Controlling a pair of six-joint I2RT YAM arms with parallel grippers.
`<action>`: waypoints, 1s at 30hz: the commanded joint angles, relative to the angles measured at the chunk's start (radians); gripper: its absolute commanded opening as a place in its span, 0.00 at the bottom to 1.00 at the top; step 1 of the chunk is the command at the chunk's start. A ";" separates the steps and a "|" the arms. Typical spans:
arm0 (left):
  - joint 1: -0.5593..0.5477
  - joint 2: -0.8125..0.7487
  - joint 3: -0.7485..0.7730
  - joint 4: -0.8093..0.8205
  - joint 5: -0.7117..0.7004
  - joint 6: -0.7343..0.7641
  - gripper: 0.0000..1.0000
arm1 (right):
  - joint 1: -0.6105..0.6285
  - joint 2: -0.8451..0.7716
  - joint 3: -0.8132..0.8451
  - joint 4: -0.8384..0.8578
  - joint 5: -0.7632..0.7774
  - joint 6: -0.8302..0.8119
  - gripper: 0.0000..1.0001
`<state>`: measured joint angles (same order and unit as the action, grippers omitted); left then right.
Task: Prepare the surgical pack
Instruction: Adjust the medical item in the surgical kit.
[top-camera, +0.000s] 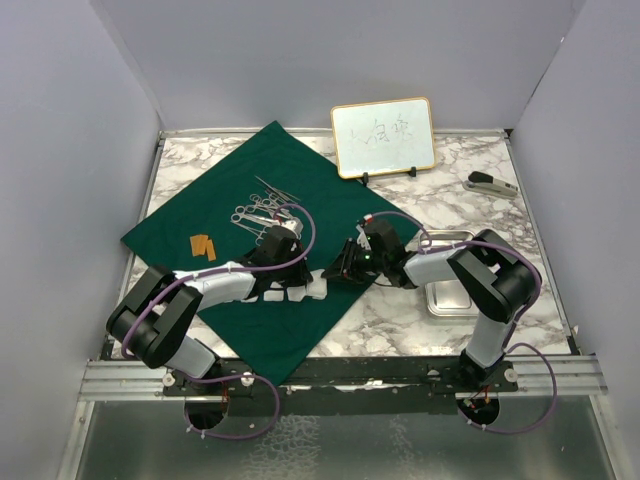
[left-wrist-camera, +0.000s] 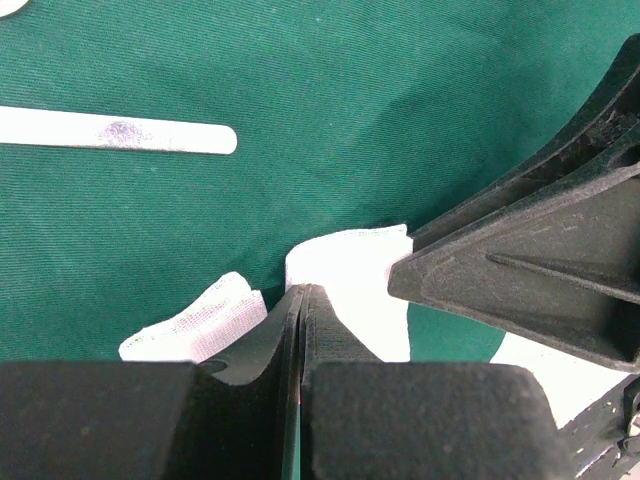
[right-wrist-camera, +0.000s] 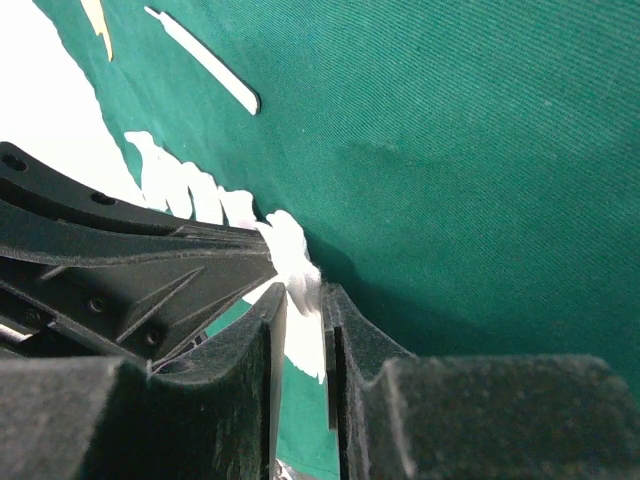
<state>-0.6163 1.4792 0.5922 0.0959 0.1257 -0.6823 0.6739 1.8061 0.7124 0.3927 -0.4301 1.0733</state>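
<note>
Green cloth (top-camera: 200, 215) lies skewed on the worktop (top-camera: 400, 325), with the instruments (top-camera: 262, 212) on its far part, well apart from the action. Left tool (left-wrist-camera: 303, 296): jaws pressed together, tips at the edge of one of the gauze squares (top-camera: 300, 292), which lie in a row near the cloth's near-right edge. Cannot tell whether any gauze is caught. Right tool (right-wrist-camera: 305, 293): jaws narrow, bunched gauze standing in the gap. Cannot tell whether the pads bear on it. The two tools sit just beside each other over the same gauze. Risks, as I judge them:
- fingers knocking together in that crowding
- gauze stretched or torn if both hold it and draw apart
- cloth pinched up with the gauze and dragged, shifting the neighbouring squares
- gauze slipping free on the carry to the steel tray (top-camera: 450, 311), off the cloth to the right
</note>
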 joint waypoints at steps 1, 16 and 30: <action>0.009 -0.002 -0.014 -0.051 -0.042 0.022 0.00 | -0.004 -0.007 -0.009 0.044 0.001 -0.016 0.21; 0.009 -0.009 -0.007 -0.059 -0.044 0.027 0.00 | -0.006 -0.020 -0.014 0.029 0.008 -0.027 0.15; 0.012 -0.159 0.107 -0.185 -0.026 0.068 0.16 | -0.007 -0.071 -0.007 -0.032 0.031 -0.187 0.01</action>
<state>-0.6144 1.4288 0.6022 0.0090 0.1215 -0.6575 0.6727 1.8019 0.7074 0.3920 -0.4305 1.0176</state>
